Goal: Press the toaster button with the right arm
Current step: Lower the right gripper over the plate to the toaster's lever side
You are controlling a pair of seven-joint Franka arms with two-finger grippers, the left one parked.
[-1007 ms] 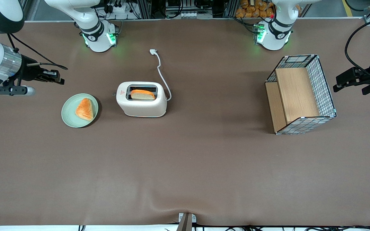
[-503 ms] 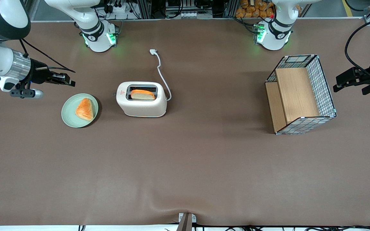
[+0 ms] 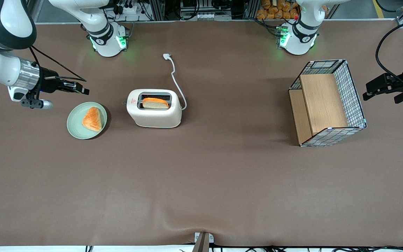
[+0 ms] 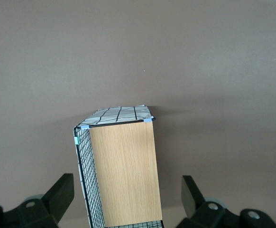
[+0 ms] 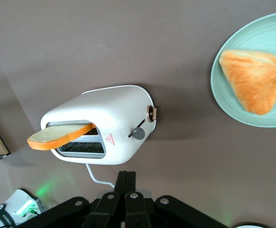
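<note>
Toaster button (image 5: 138, 133) untouched, well apart from closed gripper (image 3: 82, 91), above plate (image 3: 73, 125).

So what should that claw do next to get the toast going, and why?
Probably glide on toward the toaster, aiming above the toaster button. The claw, fingers together, hangs over bare table just past the green plate, well short of the toaster's narrow end where the grey lever sticks out, and a bread slice already sits in the slot.

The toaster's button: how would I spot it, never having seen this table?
Find the cream toaster beside the green plate. On its narrow end facing that plate, by the red triangle, sticks the toaster button, grey, unlike the coppery knob. The gripper, shut, hovers near the plate.
</note>
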